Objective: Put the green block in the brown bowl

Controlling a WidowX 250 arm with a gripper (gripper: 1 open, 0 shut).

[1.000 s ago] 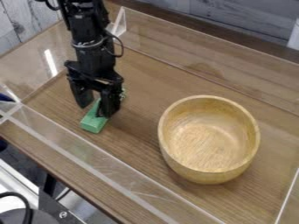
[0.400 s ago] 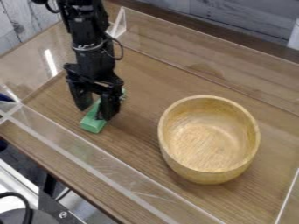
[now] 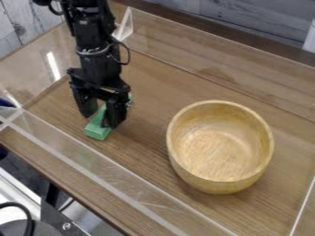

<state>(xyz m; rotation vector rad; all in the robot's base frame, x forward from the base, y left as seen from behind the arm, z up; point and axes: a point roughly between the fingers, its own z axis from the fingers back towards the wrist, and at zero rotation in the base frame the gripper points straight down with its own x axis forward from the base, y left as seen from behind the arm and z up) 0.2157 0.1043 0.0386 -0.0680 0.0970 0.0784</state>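
Wooden table (image 3: 185,78), brown with visible grain, ringed by a clear plastic wall (image 3: 74,152). Left of the brown bowl: a black robot arm (image 3: 88,32) coming down from the top edge, gripper (image 3: 101,112) pointing straight down at the tabletop. Jaws spread wide, black fingers (image 3: 80,104) standing either side of the middle of the green block (image 3: 99,127), nothing clamped. Contact between fingers and block impossible to tell from this angle. Green block flat on the table, well left of the brown bowl, near end poking out toward the front wall from under the gripper. Right of the gripper: brown bowl (image 3: 222,147), round, light wood, thick rim, upright, inside bare, well apart from block and arm, near the right wall.
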